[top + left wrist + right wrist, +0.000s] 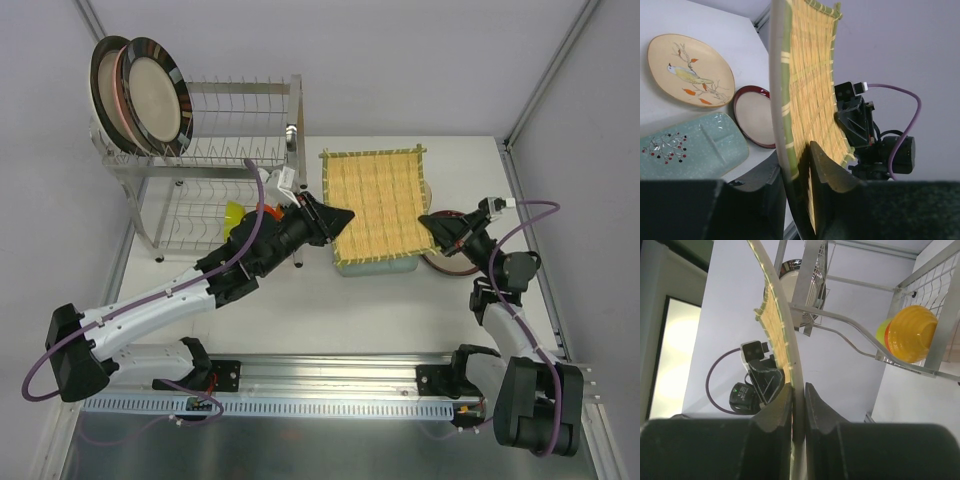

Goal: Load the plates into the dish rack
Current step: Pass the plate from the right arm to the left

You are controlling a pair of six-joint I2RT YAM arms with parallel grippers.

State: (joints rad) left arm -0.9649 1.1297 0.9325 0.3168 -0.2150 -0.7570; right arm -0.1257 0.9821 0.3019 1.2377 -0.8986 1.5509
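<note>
Yellow woven plate [375, 205] is hanging face-up between the two grippers, mid-table, just right of the dish rack [225, 150].

Left gripper [340, 218] is clamping the plate's left edge, about midway along. In the left wrist view the green-bound rim is sitting pinched between the fingers [832, 175].

Right gripper [432, 222] is clenching the opposite, right edge. The right wrist view is showing the rim squeezed tight between both fingers [775, 415], no gap either side.

Plate is riding clear of the table [400, 300], roughly level from above. Teal dish [385, 266] is peeking out from under its near edge, and the red-rimmed plate [450, 265] is lying under the right gripper. The left wrist view is also catching a floral plate [690, 70] with a bird on a branch, lying flat just beside those two. The teal dish is showing a red-berry sprig print.

On the rack, three round plates are standing upright at the far-left end of the upper tier: dark-rimmed plate [155, 95] in front, pink-rimmed plate [108, 80] behind it, another dark-rimmed one at the back. Small bowls [912, 335] are sitting together on the lower tier, yellow one outermost.
</note>
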